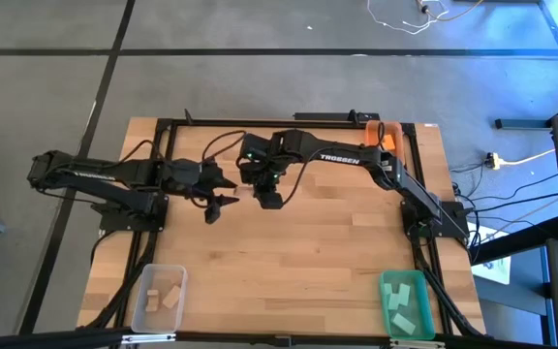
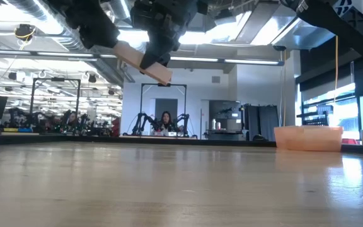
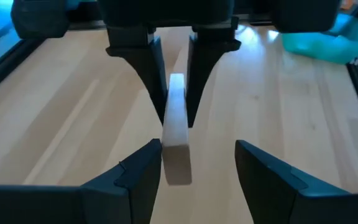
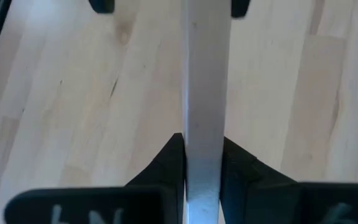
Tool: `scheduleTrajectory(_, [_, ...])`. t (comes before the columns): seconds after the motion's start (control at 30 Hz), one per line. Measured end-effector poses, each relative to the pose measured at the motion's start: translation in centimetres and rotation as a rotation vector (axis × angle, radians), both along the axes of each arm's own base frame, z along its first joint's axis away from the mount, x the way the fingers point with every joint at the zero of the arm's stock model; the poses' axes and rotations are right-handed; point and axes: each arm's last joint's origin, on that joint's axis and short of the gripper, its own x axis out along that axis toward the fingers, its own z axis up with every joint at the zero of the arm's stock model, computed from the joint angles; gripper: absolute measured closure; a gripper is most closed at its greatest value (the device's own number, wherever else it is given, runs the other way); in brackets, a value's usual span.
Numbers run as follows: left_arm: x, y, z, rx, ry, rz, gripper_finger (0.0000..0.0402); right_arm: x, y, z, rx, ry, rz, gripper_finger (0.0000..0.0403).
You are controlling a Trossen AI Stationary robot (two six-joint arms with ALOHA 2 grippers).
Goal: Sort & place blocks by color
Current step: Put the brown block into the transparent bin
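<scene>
Handoff mid-air: right gripper point(image 4: 202, 155) pinches the pale wood block point(image 3: 176, 127) edge-on, presenting it between the left gripper's point(image 3: 199, 163) spread, empty fingers, probably bound for clear bin point(image 1: 141, 296).

An orange bin point(image 1: 384, 133) sits at the worktop's point(image 1: 289, 262) far right corner. A clear bin point(image 1: 159, 298) sits at the near left corner and a green bin point(image 1: 407, 301) at the near right. A person point(image 2: 166, 122) sits well behind the table.

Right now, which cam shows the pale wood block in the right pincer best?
Left wrist view: the pale block shows whole, clamped between the right pincer's fingers. Right wrist view shows only its thin edge. Low view shows it tilted overhead. High view hides it under the arm.
</scene>
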Motion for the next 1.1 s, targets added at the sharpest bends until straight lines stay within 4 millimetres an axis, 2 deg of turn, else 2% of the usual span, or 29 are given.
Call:
scheduleTrajectory(0.23, [0.1, 0.2, -0.3, 0.007, 0.019, 0.022, 0.0207, 0.0, -0.1, 0.0, -0.004, 0.003, -0.006, 0.0345])
scheduleTrajectory(0.83, [2.2, 0.8, -2.0, -0.036, 0.084, 0.076, 0.021, 0.3, 0.2, 0.1, 0.013, -0.034, 0.016, 0.0345])
scheduleTrajectory(0.93, [2.2, 0.8, -2.0, -0.051, 0.081, 0.085, 0.0232, 0.3, 0.2, 0.1, 0.013, -0.034, 0.016, 0.0345])
scheduleTrajectory(1.1, [2.2, 1.3, -2.0, -0.124, 0.072, 0.113, 0.0303, 0.3, 0.2, 0.1, 0.012, -0.034, 0.016, 0.0345])
